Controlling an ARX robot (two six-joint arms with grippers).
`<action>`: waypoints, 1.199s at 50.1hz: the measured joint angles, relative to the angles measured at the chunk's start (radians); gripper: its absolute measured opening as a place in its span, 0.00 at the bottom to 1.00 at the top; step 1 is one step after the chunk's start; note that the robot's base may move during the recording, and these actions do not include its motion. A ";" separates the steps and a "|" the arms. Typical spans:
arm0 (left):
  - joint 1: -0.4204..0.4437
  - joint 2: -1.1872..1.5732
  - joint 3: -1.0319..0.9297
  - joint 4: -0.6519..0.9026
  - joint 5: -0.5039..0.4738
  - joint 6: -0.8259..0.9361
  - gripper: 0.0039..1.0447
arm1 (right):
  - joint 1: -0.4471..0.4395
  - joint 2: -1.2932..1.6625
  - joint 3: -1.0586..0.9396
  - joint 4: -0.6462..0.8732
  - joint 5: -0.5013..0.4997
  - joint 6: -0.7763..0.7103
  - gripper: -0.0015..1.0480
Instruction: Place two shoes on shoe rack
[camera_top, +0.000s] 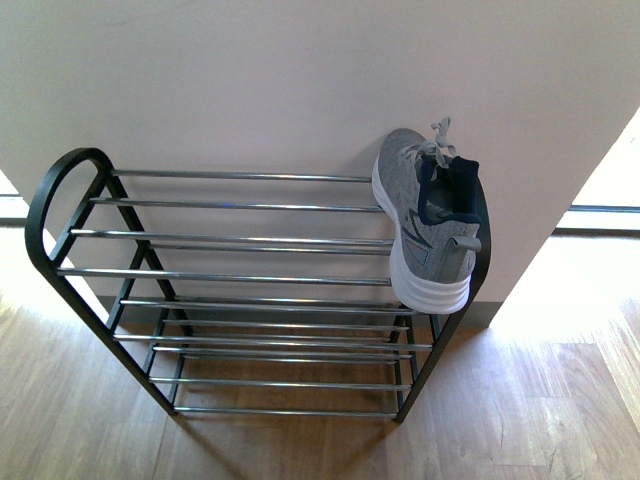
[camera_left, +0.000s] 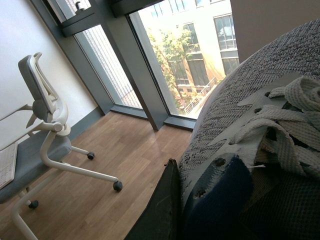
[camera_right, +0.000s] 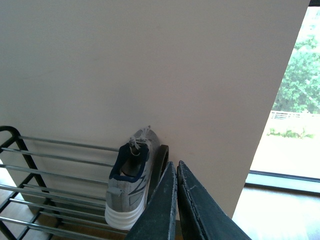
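Observation:
One grey knit sneaker (camera_top: 430, 225) with a white sole and navy lining rests on the top rods of the shoe rack (camera_top: 230, 272) at its right end, toe toward the wall. In the right wrist view the same sneaker (camera_right: 131, 180) sits on the rack (camera_right: 50, 172), and my right gripper (camera_right: 176, 165) is shut and empty, beside and above it. The left wrist view is filled by a second grey sneaker (camera_left: 240, 100) with off-white laces. My left gripper (camera_left: 200, 175) is shut on its navy collar; one dark finger (camera_left: 162, 210) shows, the other is hidden. Neither arm appears in the front view.
A pale wall (camera_top: 300, 80) stands right behind the rack. Wood floor (camera_top: 520, 420) lies in front and to the right. In the left wrist view a white office chair (camera_left: 45, 130) on casters stands by tall windows (camera_left: 180, 55).

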 joint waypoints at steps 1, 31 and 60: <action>0.000 0.000 0.000 0.000 0.000 0.000 0.01 | 0.000 -0.005 0.000 -0.005 0.000 0.000 0.02; 0.000 0.000 0.000 0.000 -0.002 0.000 0.01 | 0.000 -0.200 0.000 -0.204 0.000 0.000 0.02; 0.243 0.215 0.166 -0.327 0.899 -0.805 0.01 | 0.000 -0.201 0.000 -0.204 0.000 0.000 0.84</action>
